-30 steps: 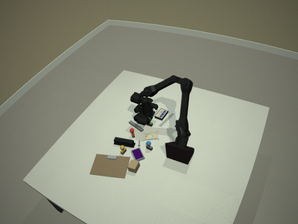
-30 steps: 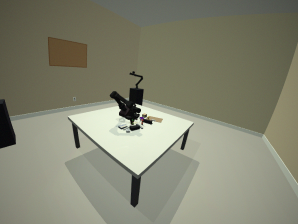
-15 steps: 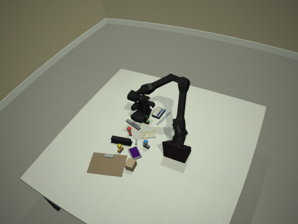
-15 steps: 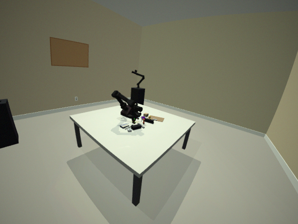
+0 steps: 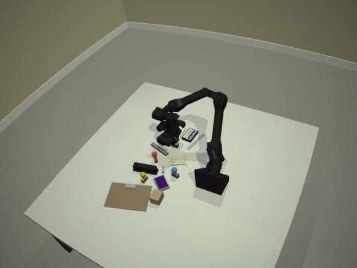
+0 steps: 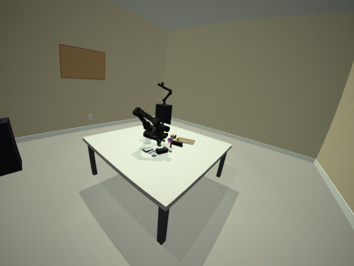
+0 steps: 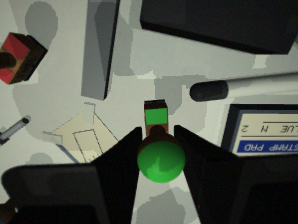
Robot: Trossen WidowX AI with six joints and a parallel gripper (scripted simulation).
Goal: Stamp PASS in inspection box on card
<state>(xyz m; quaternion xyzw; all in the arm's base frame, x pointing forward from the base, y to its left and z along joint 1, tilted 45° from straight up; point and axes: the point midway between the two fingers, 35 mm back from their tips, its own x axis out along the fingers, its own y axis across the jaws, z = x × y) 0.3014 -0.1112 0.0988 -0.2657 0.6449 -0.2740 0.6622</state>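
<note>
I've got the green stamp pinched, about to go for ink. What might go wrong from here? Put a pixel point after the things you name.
The green-knobbed stamp [image 5: 177, 145] [image 7: 161, 161] is gripped by its round knob, so it may tilt or twist in the gripper [image 7: 157, 131] when pressed.

The purple ink pad [image 5: 161, 182] lies between the blue-knobbed stamp [image 5: 175, 171] and the yellow-knobbed stamp [image 5: 143, 176]; a low approach might knock either.

A purple pad [image 5: 161, 182] lies beside a tan block [image 5: 156, 197].
</note>
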